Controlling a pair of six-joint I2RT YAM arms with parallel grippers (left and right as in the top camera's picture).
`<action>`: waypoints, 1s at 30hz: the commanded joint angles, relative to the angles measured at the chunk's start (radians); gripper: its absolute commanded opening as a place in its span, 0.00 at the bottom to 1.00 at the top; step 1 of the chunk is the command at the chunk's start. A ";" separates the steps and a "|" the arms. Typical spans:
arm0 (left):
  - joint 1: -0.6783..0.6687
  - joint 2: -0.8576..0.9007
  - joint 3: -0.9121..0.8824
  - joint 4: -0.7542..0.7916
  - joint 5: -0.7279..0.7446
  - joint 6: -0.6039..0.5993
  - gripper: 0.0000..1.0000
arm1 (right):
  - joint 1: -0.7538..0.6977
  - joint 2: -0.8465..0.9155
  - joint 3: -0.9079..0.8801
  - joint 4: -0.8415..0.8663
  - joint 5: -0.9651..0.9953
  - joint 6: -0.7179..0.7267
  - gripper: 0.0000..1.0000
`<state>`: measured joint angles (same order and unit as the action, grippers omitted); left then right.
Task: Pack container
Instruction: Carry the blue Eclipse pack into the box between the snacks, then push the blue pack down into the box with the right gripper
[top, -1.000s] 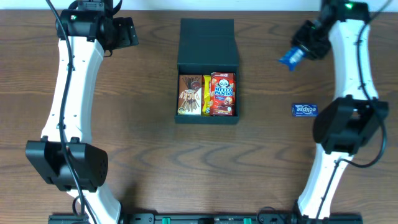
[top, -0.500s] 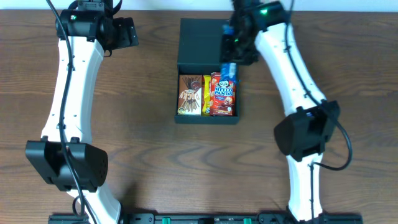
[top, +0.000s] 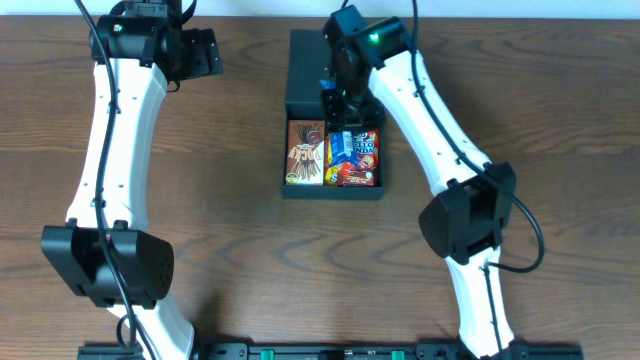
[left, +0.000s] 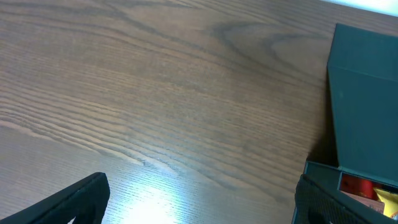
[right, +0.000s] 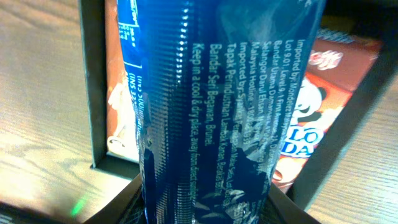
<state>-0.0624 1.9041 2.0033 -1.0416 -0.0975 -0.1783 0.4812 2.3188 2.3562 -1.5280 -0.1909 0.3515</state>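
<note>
The dark teal-grey container (top: 334, 186) lies open mid-table, its lid (top: 334, 68) flapped back. It holds a brown snack box (top: 305, 153) at the left and a red Hello Panda box (top: 363, 162) at the right. My right gripper (top: 337, 118) is shut on a blue snack packet (top: 342, 144) and holds it over the container's inside. In the right wrist view the blue packet (right: 224, 106) fills the frame between the fingers, with the container rim (right: 92, 87) and the Hello Panda box (right: 311, 124) behind. My left gripper (left: 199, 202) is open and empty over bare table at the far left.
The container's lid (left: 365, 93) shows at the right of the left wrist view. The wooden table (top: 230, 230) runs all round the container. The right arm reaches across from the table's right side.
My right gripper has carried the blue packet left from the table's far right, over the lid, down to the open container. The small blue packet at the right is now hidden or gone from view.
</note>
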 joint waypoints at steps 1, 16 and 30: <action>0.004 0.005 0.015 -0.006 -0.017 0.018 0.97 | 0.019 0.023 0.008 -0.021 -0.027 0.023 0.23; 0.004 0.005 0.015 -0.006 -0.017 0.022 0.97 | 0.024 0.031 -0.115 0.001 -0.031 0.106 0.21; 0.004 0.005 0.015 -0.006 -0.017 0.022 0.97 | 0.024 0.031 -0.193 0.120 -0.023 0.153 0.25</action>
<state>-0.0624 1.9041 2.0033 -1.0439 -0.0975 -0.1749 0.4953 2.3497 2.1750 -1.4220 -0.2165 0.4862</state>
